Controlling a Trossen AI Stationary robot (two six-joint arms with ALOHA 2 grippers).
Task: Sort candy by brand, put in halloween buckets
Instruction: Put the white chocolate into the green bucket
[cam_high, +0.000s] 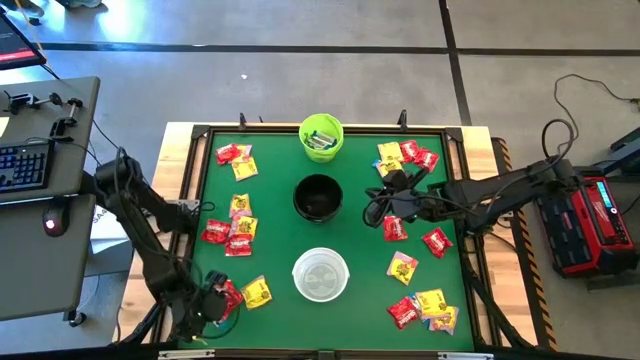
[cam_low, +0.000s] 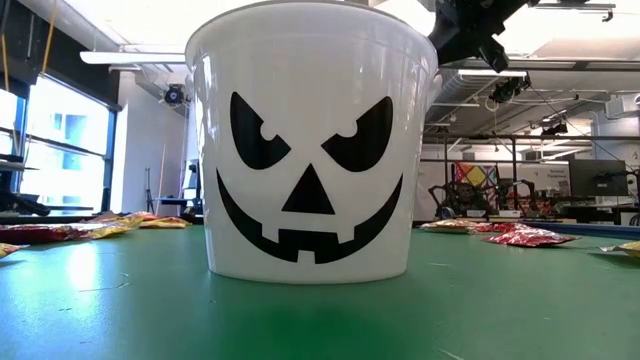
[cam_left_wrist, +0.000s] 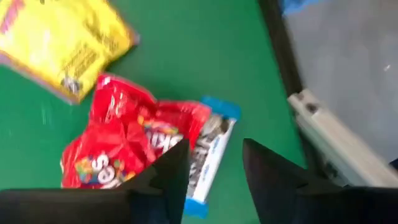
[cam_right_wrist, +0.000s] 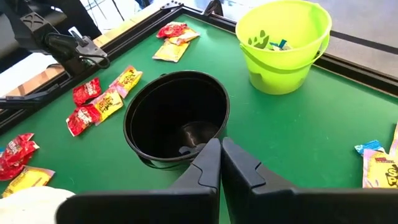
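The green table (cam_high: 270, 250), bounded by a raised dark rim, carries three buckets in a line down its middle: the lime green bucket (cam_high: 321, 137) by the far edge, the black bucket (cam_high: 318, 197) at the centre, the white bucket (cam_high: 320, 274) toward the near edge. Sorting is judged barely begun: only the green bucket shows a few pale blue packets inside, the black one looks empty, and most candy lies loose in clusters along the left side (cam_high: 232, 232) and right side (cam_high: 421, 308). The right gripper (cam_right_wrist: 221, 163) hovers just beside the black bucket, fingers closed together and holding nothing visible. The left gripper (cam_left_wrist: 214, 171) sits at the near left corner, fingers parted over a red packet (cam_left_wrist: 127, 146) and a blue-white packet (cam_left_wrist: 211, 149), gripping neither yet. Room there is tight against the rim; the centre lanes between buckets and candy are open.
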